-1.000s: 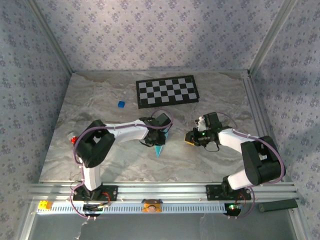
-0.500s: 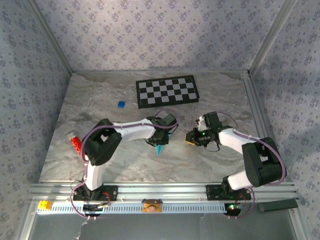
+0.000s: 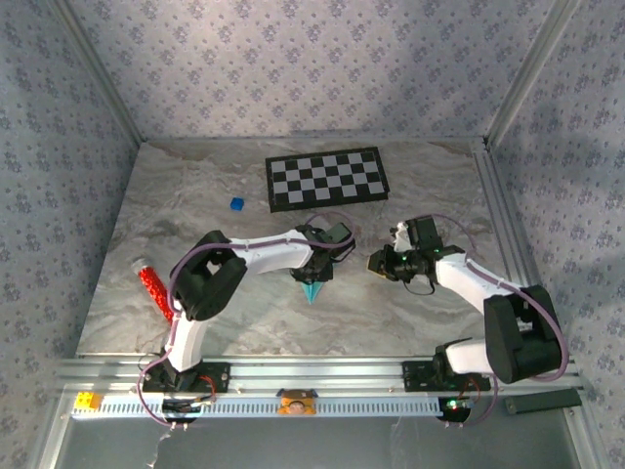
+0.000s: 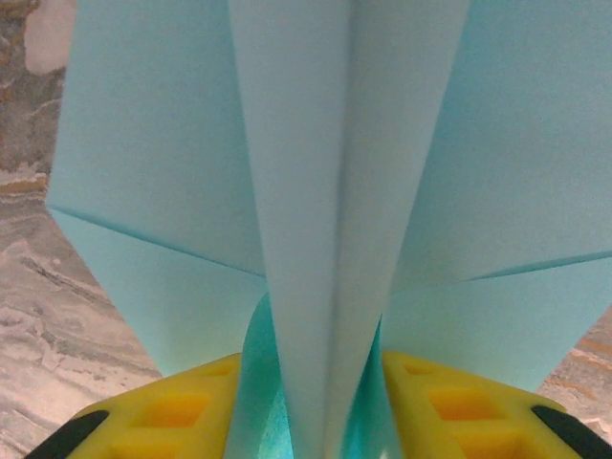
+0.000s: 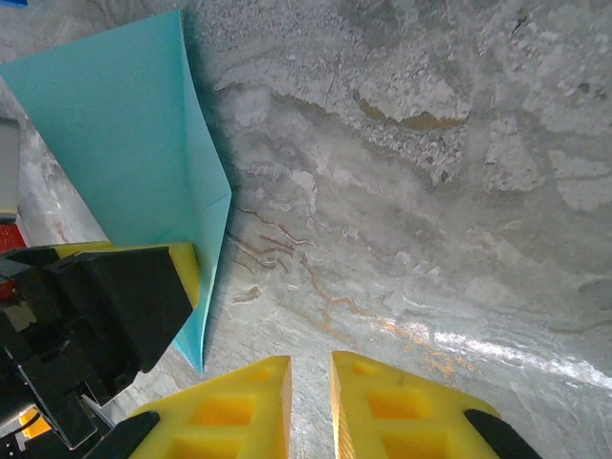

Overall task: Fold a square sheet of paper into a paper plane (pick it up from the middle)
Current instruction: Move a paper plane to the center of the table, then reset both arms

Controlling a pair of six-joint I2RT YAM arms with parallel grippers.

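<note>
Evidently the folding itself is over: the paper plane (image 4: 316, 191) is a slim light-blue dart with a raised centre crease and a wing on either side, so the step in hand looks like the last one, leaving the finished plane on the table (image 3: 195, 186). It sits near the middle of the marble top, on the near side of the checkerboard (image 3: 325, 178) and between the two arms, nose towards the near edge. Whether it rests on the marble or hangs just above it cannot be told. The left gripper (image 4: 311, 363) has its yellow fingers (image 4: 182, 411) part-way apart with the plane's keel running between them. The lower layers of paper bulge out to both fingers, but whether they pinch the paper or merely brush it cannot be told. The right gripper (image 5: 311, 368) hovers just beside one wing, its jaws drawn to a narrow slit with nothing in them. By that reading, the next move calls for the left jaws to widen clear of the keel and the arm to draw off along the crease rather than across it, since a sideways drag on such thin paper would likely tip or unfold the dart. No brand, label or writing can be read: the checkerboard bears only plain squares, and the small dark-blue cube (image 3: 236, 203) looks unmarked.
</note>
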